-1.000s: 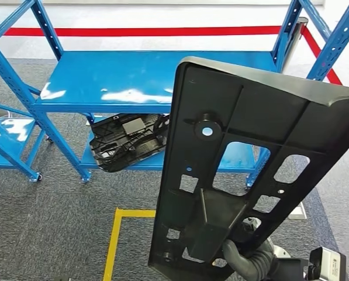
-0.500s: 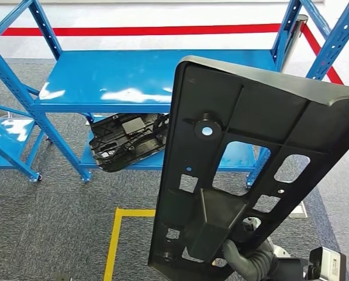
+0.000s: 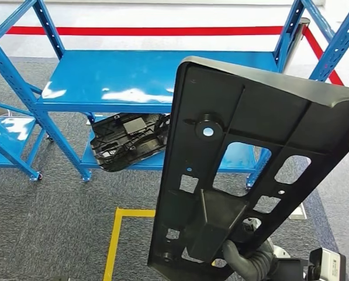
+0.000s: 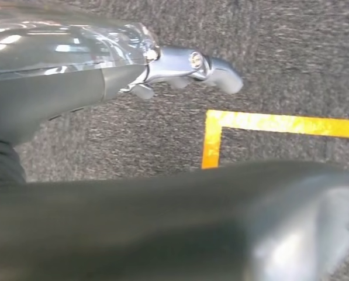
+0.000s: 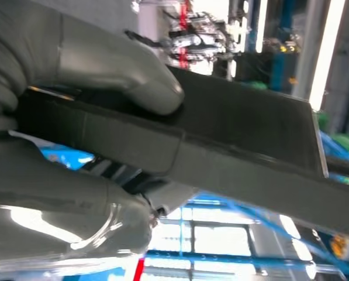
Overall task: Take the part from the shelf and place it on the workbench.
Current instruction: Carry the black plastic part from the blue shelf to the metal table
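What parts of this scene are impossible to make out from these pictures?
- Right hand: in the head view, mostly hidden behind the large black plastic panel it grips.
- Second black plastic part on the blue metal shelf: its right end is covered by the held panel.
- Left hand: blurred in the left wrist view; its finger pose is unclear.
- Workbench: I cannot tell where it stands.

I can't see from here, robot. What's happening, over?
Right hand grips the black part, held upright. Left hand holds nothing, over carpet. Another black part lies on the blue shelf ahead. Nothing blocking.
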`<state>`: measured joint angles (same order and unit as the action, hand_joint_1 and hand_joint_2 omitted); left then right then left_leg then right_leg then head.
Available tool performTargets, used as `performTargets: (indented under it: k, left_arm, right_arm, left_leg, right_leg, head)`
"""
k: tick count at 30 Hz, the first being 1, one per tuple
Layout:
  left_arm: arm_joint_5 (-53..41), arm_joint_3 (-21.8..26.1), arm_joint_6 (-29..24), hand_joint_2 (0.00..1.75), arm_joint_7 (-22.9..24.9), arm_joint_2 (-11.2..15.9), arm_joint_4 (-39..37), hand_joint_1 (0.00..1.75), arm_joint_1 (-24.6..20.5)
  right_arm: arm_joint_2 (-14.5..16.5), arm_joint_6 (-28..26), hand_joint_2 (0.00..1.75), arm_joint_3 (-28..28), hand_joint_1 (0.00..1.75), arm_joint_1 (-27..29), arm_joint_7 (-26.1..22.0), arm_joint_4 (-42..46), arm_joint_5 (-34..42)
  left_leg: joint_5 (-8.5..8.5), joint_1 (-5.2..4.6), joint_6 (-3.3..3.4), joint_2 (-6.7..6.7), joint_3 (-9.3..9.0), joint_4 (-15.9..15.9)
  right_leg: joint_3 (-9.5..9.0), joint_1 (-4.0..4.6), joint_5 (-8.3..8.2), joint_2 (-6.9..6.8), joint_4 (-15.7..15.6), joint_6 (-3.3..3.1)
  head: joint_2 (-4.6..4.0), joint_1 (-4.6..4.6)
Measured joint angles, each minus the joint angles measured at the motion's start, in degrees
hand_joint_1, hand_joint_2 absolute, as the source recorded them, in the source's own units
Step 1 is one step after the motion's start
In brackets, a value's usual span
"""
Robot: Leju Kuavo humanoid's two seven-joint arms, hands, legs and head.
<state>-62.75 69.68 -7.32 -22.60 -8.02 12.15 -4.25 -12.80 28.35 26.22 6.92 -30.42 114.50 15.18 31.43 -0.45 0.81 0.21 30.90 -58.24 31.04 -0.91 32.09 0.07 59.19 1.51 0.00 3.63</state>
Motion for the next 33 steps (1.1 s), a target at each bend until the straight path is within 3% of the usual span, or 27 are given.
performTargets:
  k: [3, 5, 7, 8, 9, 10, 12, 13, 14, 18, 20, 22, 23, 24, 25, 26, 28, 30, 33]
  left_arm:
    - [0.00, 0.00, -0.01, 1.75, -0.01, 0.02, 0.00, 0.00, -0.05]
    - [0.00, 0.00, -0.02, 1.75, -0.02, 0.01, 0.00, 0.00, -0.05]
    - [0.00, 0.00, -0.02, 1.75, -0.01, 0.00, 0.00, 0.00, 0.02]
    - [0.00, 0.00, -0.02, 1.75, 0.00, 0.00, 0.00, 0.00, 0.07]
    - [0.00, 0.00, -0.01, 1.75, 0.00, 0.00, 0.00, 0.00, 0.11]
    - [0.00, 0.00, -0.01, 1.75, 0.00, 0.00, 0.00, 0.00, 0.12]
    - [0.00, 0.00, -0.02, 1.75, 0.00, 0.00, 0.00, 0.00, 0.11]
    - [0.00, 0.00, -0.02, 1.75, -0.01, 0.00, 0.00, 0.00, 0.10]
    - [0.00, 0.00, -0.02, 1.75, -0.01, 0.00, 0.00, 0.00, 0.10]
    - [0.00, 0.00, -0.02, 1.75, -0.02, 0.00, 0.00, 0.00, -0.02]
    - [0.00, 0.00, -0.02, 1.75, -0.03, 0.00, 0.00, 0.00, -0.01]
    - [0.00, 0.00, -0.01, 1.75, -0.02, -0.01, 0.00, 0.00, 0.05]
    - [0.00, 0.00, 0.00, 1.75, -0.01, -0.01, 0.00, 0.00, 0.07]
    - [0.00, 0.00, 0.00, 1.75, -0.01, -0.02, 0.00, 0.00, 0.06]
    - [0.00, 0.00, 0.00, 1.75, 0.00, -0.02, 0.00, 0.00, 0.04]
    - [0.00, 0.00, 0.00, 1.75, 0.00, -0.02, 0.00, 0.00, 0.02]
    - [0.00, 0.00, 0.00, 1.75, 0.00, -0.02, 0.00, 0.00, 0.00]
    - [0.00, 0.00, 0.00, 1.75, 0.00, -0.02, 0.00, 0.00, 0.01]
    - [0.00, 0.00, -0.01, 1.75, -0.01, 0.01, 0.00, 0.00, -0.04]
  right_arm:
    - [0.02, 0.00, 1.75, 0.00, 1.75, -0.02, 0.00, 0.02, 0.01]
    - [0.05, 0.00, 1.75, 0.00, 1.75, -0.03, 0.00, 0.03, 0.01]
    - [0.06, 0.00, 1.75, -0.01, 1.75, 0.02, 0.00, 0.02, 0.01]
    - [0.05, 0.00, 1.75, 0.00, 1.75, 0.04, 0.00, 0.01, 0.00]
    - [0.05, 0.00, 1.75, 0.00, 1.75, 0.05, 0.00, 0.01, 0.01]
    - [0.06, 0.00, 1.75, 0.01, 1.75, 0.03, 0.00, 0.01, 0.01]
    - [0.07, 0.00, 1.75, 0.00, 1.75, 0.00, 0.00, 0.01, 0.00]
    - [0.07, 0.00, 1.75, 0.00, 1.75, -0.03, 0.00, 0.01, 0.00]
    - [0.07, 0.00, 1.75, 0.00, 1.75, -0.03, 0.00, 0.01, 0.00]
    - [0.05, 0.00, 1.75, -0.01, 1.75, -0.07, -0.01, 0.08, 0.01]
    - [0.03, 0.00, 1.75, -0.01, 1.75, -0.12, -0.01, 0.11, 0.01]
    - [0.02, 0.00, 1.75, -0.01, 1.75, -0.04, -0.01, 0.09, 0.01]
    - [0.01, 0.00, 1.75, -0.01, 1.75, 0.04, 0.00, 0.07, 0.01]
    - [0.01, 0.00, 1.75, -0.02, 1.75, 0.07, 0.00, 0.05, 0.01]
    - [0.01, 0.00, 1.75, -0.02, 1.75, 0.07, 0.00, 0.03, 0.01]
    - [0.01, 0.00, 1.75, -0.02, 1.75, 0.05, 0.00, 0.03, 0.01]
    - [0.01, 0.00, 1.75, -0.01, 1.75, 0.00, 0.00, 0.02, 0.01]
    - [0.01, 0.00, 1.75, -0.01, 1.75, -0.02, -0.01, 0.02, 0.01]
    - [0.03, 0.00, 1.75, -0.01, 1.75, -0.06, 0.00, 0.03, 0.01]
  left_leg:
    - [1.05, 0.12, -0.75, -0.02, 0.38, -1.14]
    - [4.22, 0.41, -1.51, -0.03, 2.46, -6.01]
    - [7.50, 0.70, -2.01, -0.02, 5.92, -13.68]
    - [7.90, 0.75, -2.09, -0.02, 7.05, -16.11]
    - [7.10, 0.77, -2.06, -0.02, 7.24, -16.41]
    - [5.27, 0.77, -1.91, -0.03, 6.39, -14.39]
    - [1.13, 0.63, -1.30, -0.11, 2.92, -6.73]
    - [-0.07, 0.48, -0.99, -0.18, 1.51, -3.61]
    - [-0.57, 0.31, -0.74, -0.24, 0.70, -1.72]
    - [-0.35, 0.31, 0.31, -0.15, 0.27, 0.03]
    - [-0.59, 0.58, 0.79, 0.00, 0.07, 0.62]
    - [-0.60, 0.44, 0.99, 0.04, 0.08, 0.63]
    - [-0.59, 0.37, 1.00, 0.05, 0.06, 0.62]
    - [-0.56, 0.33, 1.03, 0.06, 0.01, 0.61]
    - [-0.51, 0.31, 1.03, 0.05, -0.09, 0.59]
    - [-0.41, 0.31, 0.97, 0.03, -0.24, 0.56]
    - [-0.15, 0.22, 0.63, 0.00, -0.31, 0.43]
    - [-0.03, 0.09, 0.20, -0.01, -0.20, 0.23]
    - [0.42, 0.06, -0.46, -0.04, -0.04, -0.24]
  right_leg:
    - [0.07, -0.31, 0.03, 0.01, -0.32, -0.91]
    - [0.10, -0.49, -0.02, -0.14, -0.40, -1.36]
    - [0.13, -0.47, -0.01, -0.27, -0.39, -1.49]
    - [0.11, -0.47, 0.00, -0.30, -0.39, -1.49]
    - [0.04, -0.46, 0.03, -0.31, -0.38, -1.48]
    - [-0.08, -0.45, 0.08, -0.27, -0.38, -1.46]
    - [-0.29, -0.41, 0.23, -0.17, -0.39, -1.32]
    - [-0.30, -0.38, 0.27, -0.11, -0.39, -1.18]
    - [-0.26, -0.38, 0.28, -0.08, -0.39, -0.99]
    - [0.05, -0.39, 0.86, -0.07, 0.12, 0.20]
    - [1.72, -0.32, 3.67, -0.06, 4.14, 0.41]
    - [5.08, -0.25, 7.07, -0.04, 11.46, 0.49]
    - [6.38, -0.24, 7.67, -0.04, 14.18, 0.56]
    - [6.84, -0.23, 7.12, -0.04, 15.03, 0.63]
    - [6.17, -0.24, 5.43, -0.06, 13.47, 0.68]
    - [4.57, -0.24, 3.08, -0.08, 9.89, 0.69]
    - [1.10, -0.15, 0.03, -0.11, 2.59, 0.42]
    - [-0.06, 0.04, -0.27, -0.06, -0.17, -0.02]
    - [0.06, -0.21, -0.26, 0.03, -0.62, -0.72]
  head:
    - [0.00, 0.03]
    - [0.00, 0.04]
    - [0.00, 0.04]
    - [0.00, 0.04]
    - [0.00, 0.04]
    - [0.00, 0.04]
    - [0.00, 0.04]
    - [0.00, 0.04]
    - [0.00, 0.04]
    - [0.00, 0.03]
    - [0.00, -0.01]
    - [0.00, -0.02]
    - [0.00, -0.02]
    - [0.00, -0.01]
    - [0.00, -0.01]
    - [0.00, -0.02]
    - [0.00, -0.01]
    - [0.00, 0.00]
    - [0.00, 0.01]
